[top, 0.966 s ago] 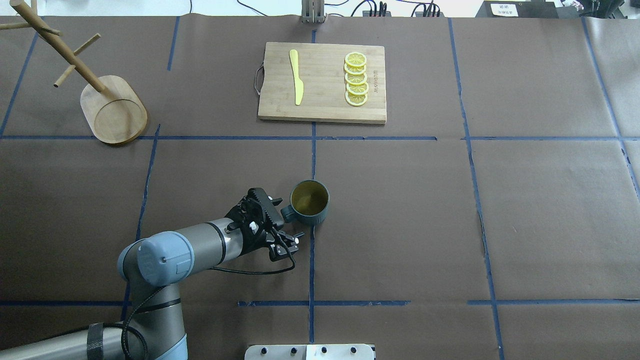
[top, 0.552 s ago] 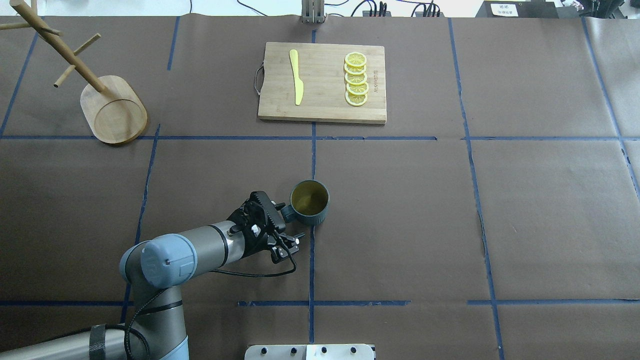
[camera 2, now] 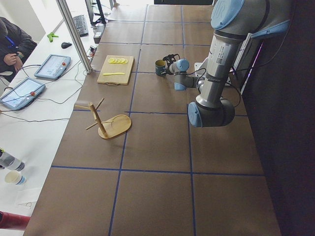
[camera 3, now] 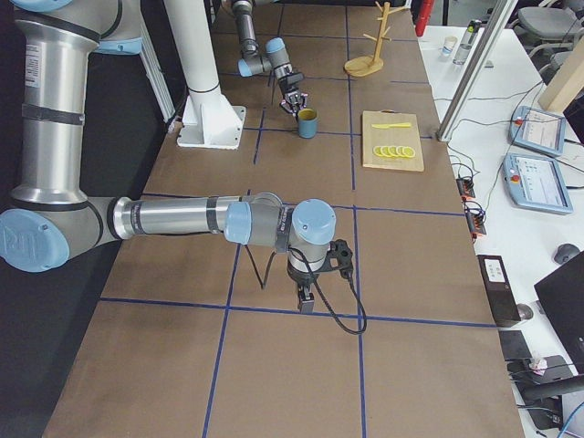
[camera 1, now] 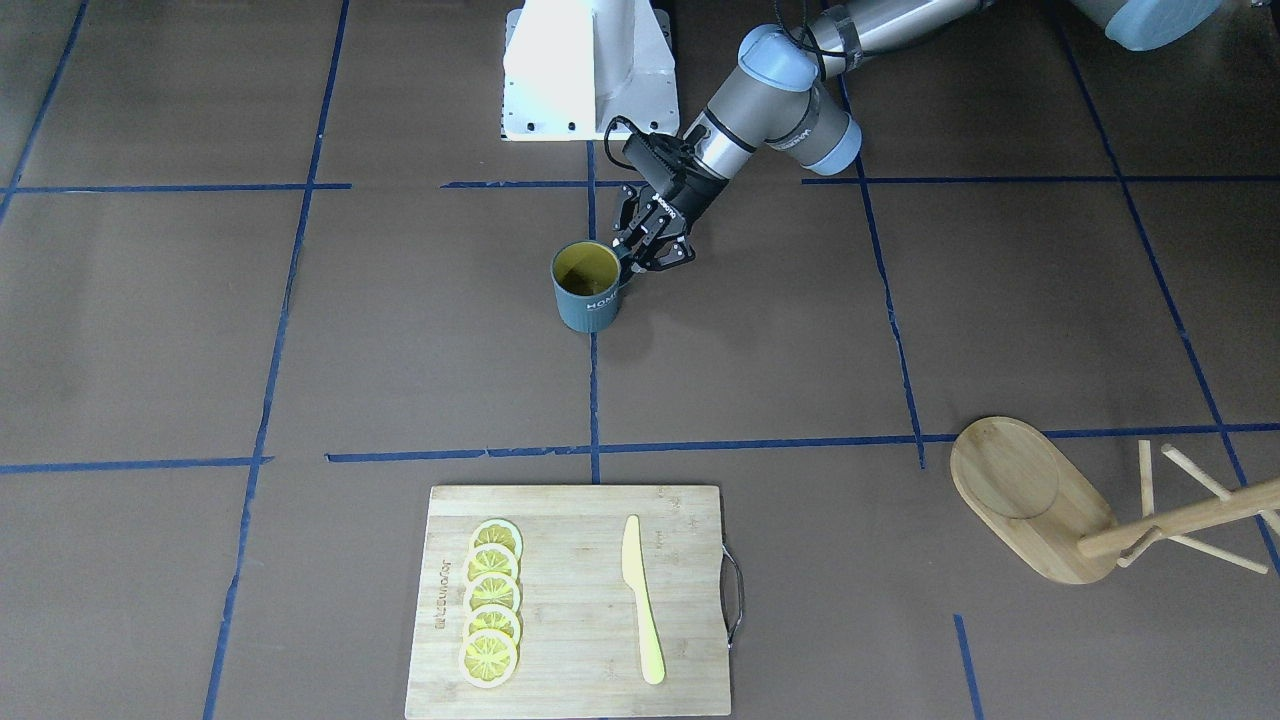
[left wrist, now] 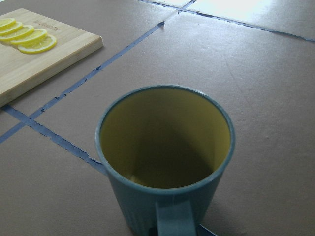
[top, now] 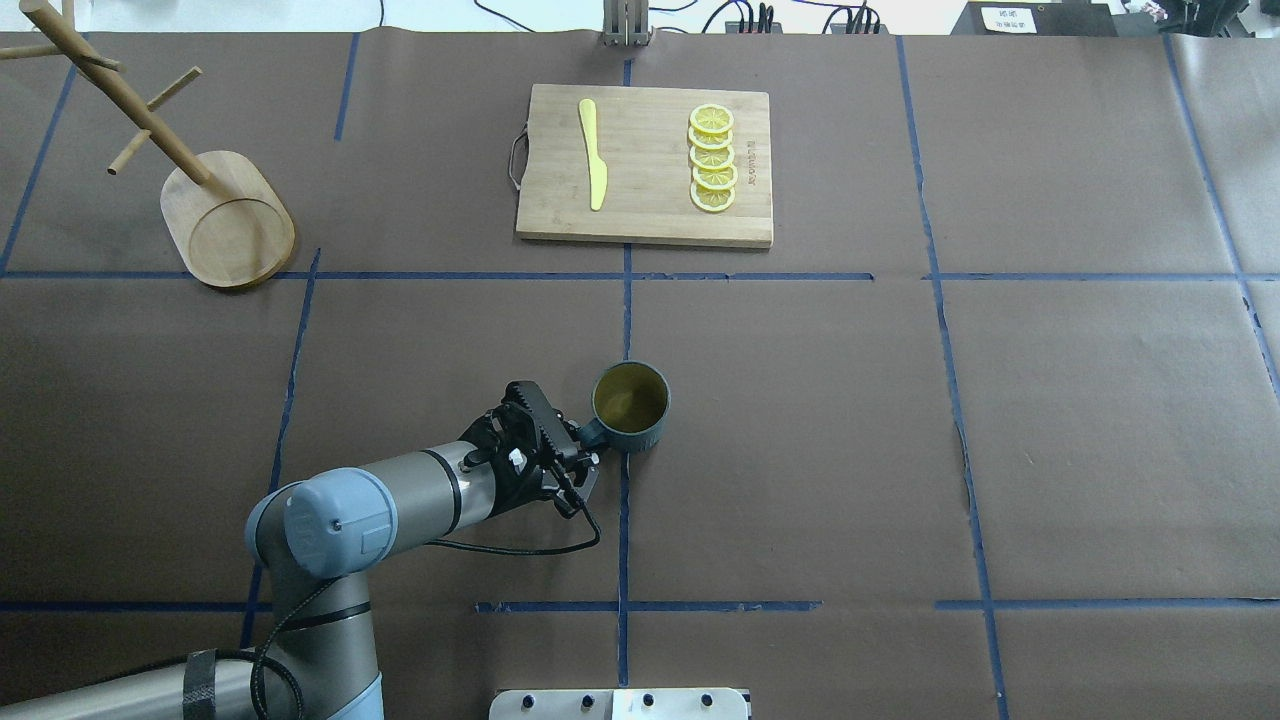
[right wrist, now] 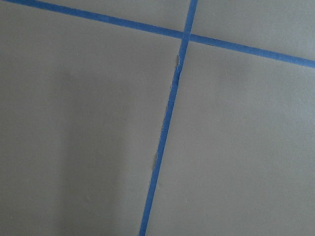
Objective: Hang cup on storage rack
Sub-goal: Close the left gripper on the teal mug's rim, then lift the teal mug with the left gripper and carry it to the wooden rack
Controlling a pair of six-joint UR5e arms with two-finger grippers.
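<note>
- The left claw (top: 586,452) is low at the table, its jaws drawn in narrow on the handle (left wrist: 173,219) of the cup (top: 632,405). It looks like a pinch to me, though the wrist camera shows no fingertips.
- The right claw (camera 3: 307,297) hangs well away and points down at bare table. It shows only from the side, so I cannot tell whether it is wide or closed.
- The cup stands upright near the table's middle, beside a blue tape line, with its mouth up and its handle turned toward the left arm (nothing inside but the yellow glaze).
- The rack (top: 228,225) sits at the far left corner, well apart from the cup, and nothing hangs on the pegs (top: 172,88) that I can see.
- I judge the step in hand to be securing the handle before the lift.
- To do it well, the jaws should sit square on the handle's outer bar, not on a corner, so the mug cannot swing once it is off the table.
- The loop must stay open, because a peg has to pass through it later.
- The lift should go straight up and slowly, then left toward the rack, which keeps it clear of the board (top: 650,160).
</note>
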